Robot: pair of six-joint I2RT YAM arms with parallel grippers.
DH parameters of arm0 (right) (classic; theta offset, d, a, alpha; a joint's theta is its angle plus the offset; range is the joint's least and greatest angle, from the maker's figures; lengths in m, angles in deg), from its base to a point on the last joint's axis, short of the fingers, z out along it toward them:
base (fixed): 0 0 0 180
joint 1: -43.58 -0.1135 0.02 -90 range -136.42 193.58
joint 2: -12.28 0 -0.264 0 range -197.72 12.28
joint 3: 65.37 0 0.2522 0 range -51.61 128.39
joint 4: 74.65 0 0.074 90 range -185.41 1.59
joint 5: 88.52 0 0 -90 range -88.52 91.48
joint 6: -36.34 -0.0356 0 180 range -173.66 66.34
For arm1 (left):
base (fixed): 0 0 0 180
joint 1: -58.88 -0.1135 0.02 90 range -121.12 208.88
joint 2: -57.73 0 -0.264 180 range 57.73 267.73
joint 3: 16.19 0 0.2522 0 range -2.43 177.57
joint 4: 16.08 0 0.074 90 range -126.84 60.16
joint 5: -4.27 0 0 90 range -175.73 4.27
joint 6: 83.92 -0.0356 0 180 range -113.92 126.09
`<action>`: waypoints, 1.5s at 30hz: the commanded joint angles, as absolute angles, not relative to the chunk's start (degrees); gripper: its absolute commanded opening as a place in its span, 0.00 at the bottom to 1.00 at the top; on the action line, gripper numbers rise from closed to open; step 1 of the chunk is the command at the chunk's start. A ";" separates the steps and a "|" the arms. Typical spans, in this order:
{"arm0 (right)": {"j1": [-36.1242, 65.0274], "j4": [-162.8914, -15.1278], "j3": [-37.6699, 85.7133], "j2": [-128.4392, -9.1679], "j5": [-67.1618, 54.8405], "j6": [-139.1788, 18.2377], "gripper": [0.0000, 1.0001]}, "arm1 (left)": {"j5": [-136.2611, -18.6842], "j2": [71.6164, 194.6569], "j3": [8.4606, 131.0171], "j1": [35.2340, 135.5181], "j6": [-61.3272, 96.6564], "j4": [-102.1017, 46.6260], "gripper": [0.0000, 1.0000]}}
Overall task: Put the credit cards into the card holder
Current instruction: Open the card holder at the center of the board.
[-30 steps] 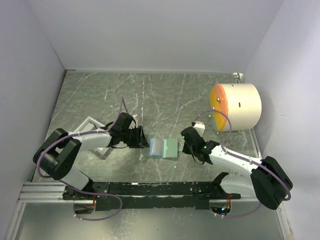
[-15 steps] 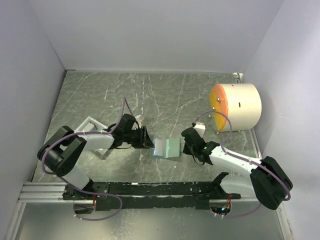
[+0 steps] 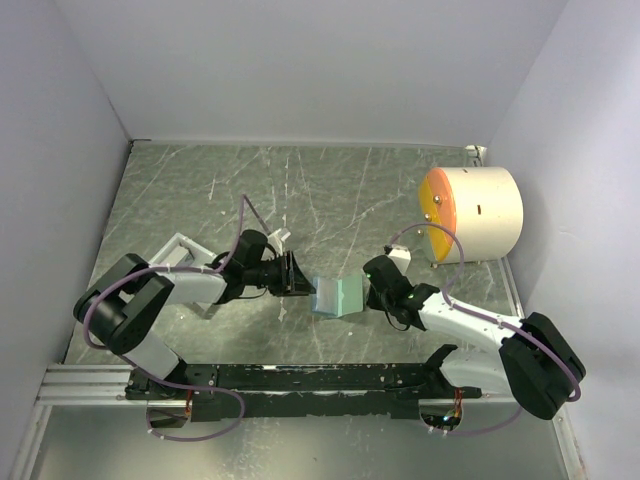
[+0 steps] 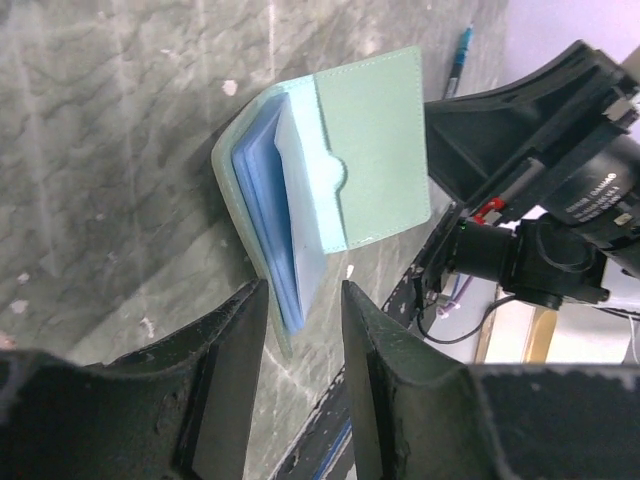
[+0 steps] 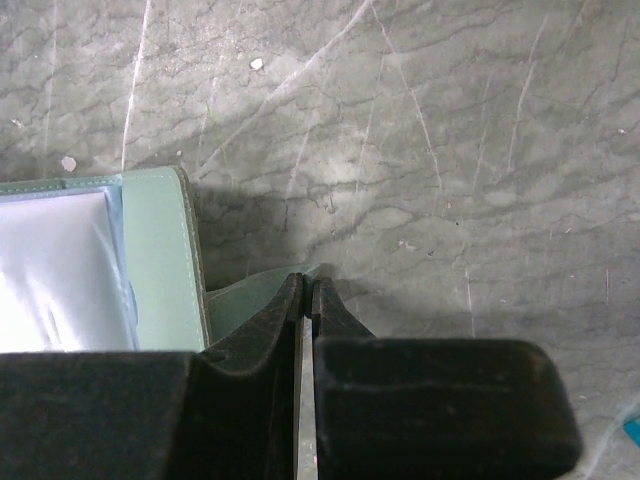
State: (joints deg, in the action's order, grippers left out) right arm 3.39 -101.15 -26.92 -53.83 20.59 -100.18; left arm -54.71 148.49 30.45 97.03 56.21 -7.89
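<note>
The card holder [image 3: 337, 295] lies half open at mid-table, sage-green outside with light blue pockets [image 4: 290, 230] fanned out. My right gripper [image 3: 368, 293] is shut on its green snap tab [image 5: 245, 300] at the right edge, and the fingertips [image 5: 307, 282] meet on the flap. My left gripper [image 3: 300, 280] comes in from the left, open. Its two dark fingers [image 4: 303, 290] stand either side of the near end of the blue pockets, with a gap showing. No credit cards show in any view.
A cream cylinder with an orange face [image 3: 478, 212] stands at the back right. A shallow white tray [image 3: 178, 247] lies under the left arm. A blue pen-like thing [image 4: 463, 50] lies beyond the holder. The black base rail [image 3: 300, 378] runs along the near edge.
My left gripper has slid right, up to the card holder's left edge, its jaws a little narrower. The holder has shifted slightly right and its left side has lifted. The right gripper keeps its hold.
</note>
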 commanded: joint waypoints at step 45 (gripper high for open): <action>3.72 -100.33 -27.41 -52.76 19.13 -100.60 0.00 | -58.13 154.51 28.06 104.53 52.95 10.58 0.45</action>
State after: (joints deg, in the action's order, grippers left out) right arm 3.46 -100.53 -27.43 -53.50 19.72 -100.20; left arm -54.75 155.14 27.07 103.37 57.04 12.90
